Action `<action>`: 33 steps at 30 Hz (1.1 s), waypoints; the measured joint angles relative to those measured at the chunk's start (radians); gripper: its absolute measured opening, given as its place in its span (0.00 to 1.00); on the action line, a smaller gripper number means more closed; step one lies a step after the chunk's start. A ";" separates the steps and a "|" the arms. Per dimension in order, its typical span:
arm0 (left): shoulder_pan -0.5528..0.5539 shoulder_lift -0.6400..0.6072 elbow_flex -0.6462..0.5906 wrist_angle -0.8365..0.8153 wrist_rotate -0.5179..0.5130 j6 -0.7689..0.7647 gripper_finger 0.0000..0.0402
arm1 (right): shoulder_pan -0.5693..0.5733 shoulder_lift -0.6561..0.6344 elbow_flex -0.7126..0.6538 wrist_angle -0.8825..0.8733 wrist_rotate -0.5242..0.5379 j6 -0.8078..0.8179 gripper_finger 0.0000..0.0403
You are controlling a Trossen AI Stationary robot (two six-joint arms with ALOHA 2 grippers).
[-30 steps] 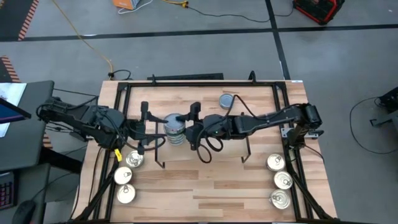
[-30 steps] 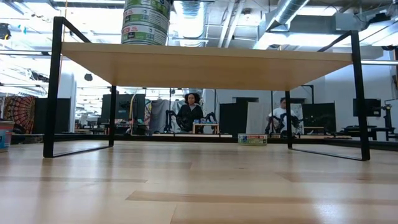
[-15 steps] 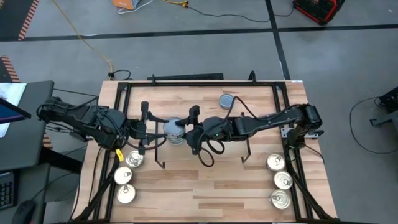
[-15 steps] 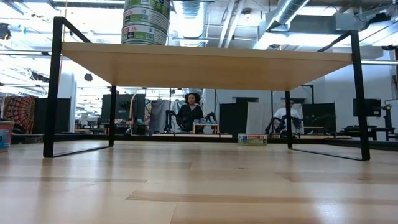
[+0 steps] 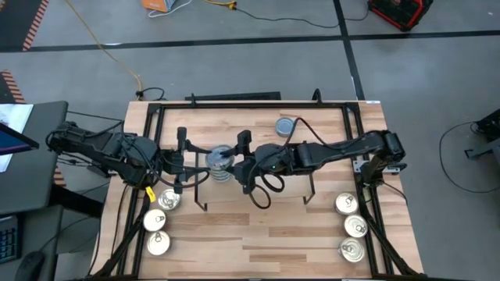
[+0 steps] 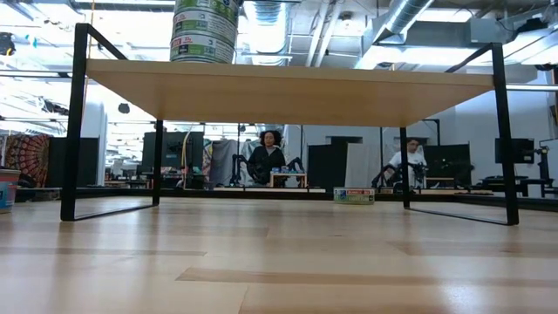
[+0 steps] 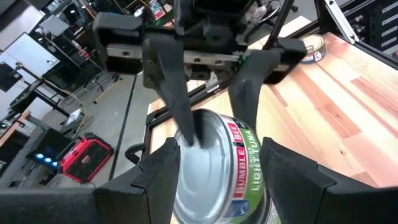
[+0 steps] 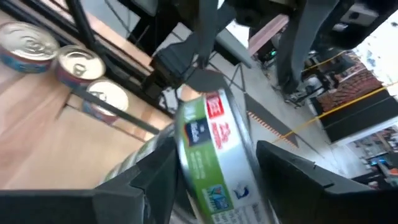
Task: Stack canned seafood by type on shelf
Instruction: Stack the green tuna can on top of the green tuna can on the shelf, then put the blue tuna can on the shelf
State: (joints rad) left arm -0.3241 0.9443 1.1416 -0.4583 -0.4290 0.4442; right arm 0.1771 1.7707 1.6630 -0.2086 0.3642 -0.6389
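A stack of green-labelled tins stands on the shelf, toward its left end. Over the stack hangs one more tin with a blue-grey lid, tilted. My right gripper reaches in from the right and is shut on this tin. My left gripper comes from the left. Its fingers stand apart on either side of the same tin, and I cannot tell whether they touch it. My right gripper pinches the top tin between its two fingers. One finger lies on the blue-grey lid; the tin hides the other's contact. The fingers come nearly level from the table's right. The tin is tilted; whether its lower edge rests on the stack does not show.
Three silver-gold tins lie at the front left of the table and three more at the front right. One blue-grey tin lies flat toward the far edge. People sit in the room beyond the table.
My right gripper has gone up a little and tipped, taking the tin with it. The tin now stands more tilted over the stack, with more of its lid showing from above.
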 joint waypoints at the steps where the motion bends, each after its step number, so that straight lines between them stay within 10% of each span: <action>1: 0.000 0.000 0.000 0.000 0.000 0.000 0.52 | -0.002 0.000 0.002 -0.016 -0.002 0.006 0.61; 26: 0.000 0.000 0.000 -0.007 -0.001 -0.023 0.52 | 0.043 -0.015 0.000 -0.039 -0.015 0.021 0.60; 33: 0.000 -0.013 0.000 -0.008 -0.057 -0.021 0.52 | 0.029 -0.076 0.002 -0.147 0.219 0.013 0.60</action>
State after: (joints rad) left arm -0.3237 0.9310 1.1416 -0.4664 -0.4857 0.4228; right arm 0.2057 1.6951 1.6650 -0.3554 0.5829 -0.6257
